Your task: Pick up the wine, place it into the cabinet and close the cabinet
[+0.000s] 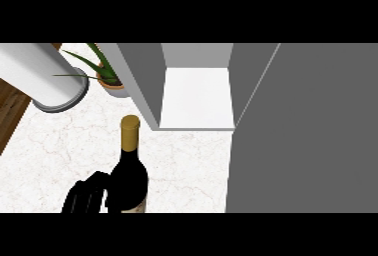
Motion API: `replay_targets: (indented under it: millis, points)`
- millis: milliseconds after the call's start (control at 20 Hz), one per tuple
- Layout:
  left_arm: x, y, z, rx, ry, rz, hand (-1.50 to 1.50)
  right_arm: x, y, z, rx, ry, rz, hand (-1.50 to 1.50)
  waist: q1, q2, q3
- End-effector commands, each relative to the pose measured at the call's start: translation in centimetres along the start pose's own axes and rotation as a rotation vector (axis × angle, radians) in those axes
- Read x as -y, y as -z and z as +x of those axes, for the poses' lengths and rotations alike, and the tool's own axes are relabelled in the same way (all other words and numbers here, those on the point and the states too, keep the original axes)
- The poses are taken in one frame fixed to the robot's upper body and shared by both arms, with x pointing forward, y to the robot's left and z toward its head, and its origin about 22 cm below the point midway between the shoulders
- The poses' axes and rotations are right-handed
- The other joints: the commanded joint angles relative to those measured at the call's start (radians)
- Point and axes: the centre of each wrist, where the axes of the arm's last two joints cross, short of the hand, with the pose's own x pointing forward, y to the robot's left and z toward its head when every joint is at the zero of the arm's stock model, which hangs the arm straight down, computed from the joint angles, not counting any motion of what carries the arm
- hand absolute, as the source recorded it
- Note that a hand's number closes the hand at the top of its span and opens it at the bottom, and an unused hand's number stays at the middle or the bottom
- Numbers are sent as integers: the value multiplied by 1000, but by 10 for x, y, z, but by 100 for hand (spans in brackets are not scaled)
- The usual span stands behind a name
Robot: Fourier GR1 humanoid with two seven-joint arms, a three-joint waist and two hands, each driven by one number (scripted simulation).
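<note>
i read this as the pick-up step: my left hand (87,194) is curled round the wine bottle (130,172), upright over the table (184,162) short of the open cabinet (198,97), so next i'd lift it inside.

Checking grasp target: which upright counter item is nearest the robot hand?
The dark gold-capped wine bottle, beside the black robot hand; the potted green plant and white cylinder stand farther back.

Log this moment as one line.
black left hand: against dark gold-capped wine bottle, grip unclear | bottle: upright on white marble counter | grey cabinet: open | right hand: unseen
</note>
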Motion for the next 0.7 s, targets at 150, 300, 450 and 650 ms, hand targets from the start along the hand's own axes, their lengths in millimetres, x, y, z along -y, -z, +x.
replay_targets:
  millis: [150, 300, 450, 650]
  points:
    - [43, 19, 36, 17, -29, -21, 150, 2, -3, -12, -15, 12, 3, -150, -3, 1, -1]
    - [60, 43, 46, 57, -2, -29, 150, -14, 4, 0, -6, 9, 6, -150, -3, 1, -1]
    - [74, 43, 56, 86, -11, -6, 150, 0, 0, -11, 7, -1, -12, -150, -3, 1, -1]
    - [103, 78, 77, 40, -53, -22, 150, -20, -9, -2, -5, 6, 7, -150, -7, 0, -1]
